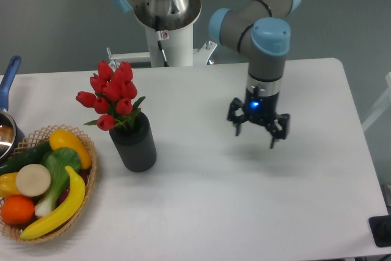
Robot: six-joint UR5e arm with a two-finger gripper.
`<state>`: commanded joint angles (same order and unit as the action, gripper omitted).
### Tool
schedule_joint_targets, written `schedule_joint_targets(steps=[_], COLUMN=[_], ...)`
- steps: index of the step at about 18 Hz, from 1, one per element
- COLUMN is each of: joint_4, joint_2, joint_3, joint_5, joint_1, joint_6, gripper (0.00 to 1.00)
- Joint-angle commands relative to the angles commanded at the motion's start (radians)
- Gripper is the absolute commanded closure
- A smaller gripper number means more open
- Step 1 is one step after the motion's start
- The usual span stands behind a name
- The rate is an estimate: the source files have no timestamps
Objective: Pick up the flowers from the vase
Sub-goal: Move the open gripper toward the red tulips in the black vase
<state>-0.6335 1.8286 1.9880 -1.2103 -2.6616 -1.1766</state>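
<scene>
The flowers (111, 94), a bunch of red tulip buds with green leaves, stand upright in the vase (134, 142), a matte black cylinder left of the table's middle. My gripper (256, 136) hangs above the table well to the right of the vase, pointing down. Its fingers are spread apart with nothing between them. A blue light glows on its body.
A woven basket (91, 169) with a banana, leek, orange and other fruit sits at the front left, close to the vase. A pot with a blue handle (7, 84) is at the left edge. The robot's white base (171, 41) stands behind the table.
</scene>
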Motion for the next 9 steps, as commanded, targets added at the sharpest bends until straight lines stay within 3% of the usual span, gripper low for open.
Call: schedule_joint_targets(steps=[7,9], joint_4=[-0.005,-0.017], joint_2=[-0.214,-0.252], joint_3=[0.072,0.08], joint_5=[0.139,0.152], joint_1=[0.028,0.035], joint_6=[0.005,0.005], gripper=[0.0,0.0])
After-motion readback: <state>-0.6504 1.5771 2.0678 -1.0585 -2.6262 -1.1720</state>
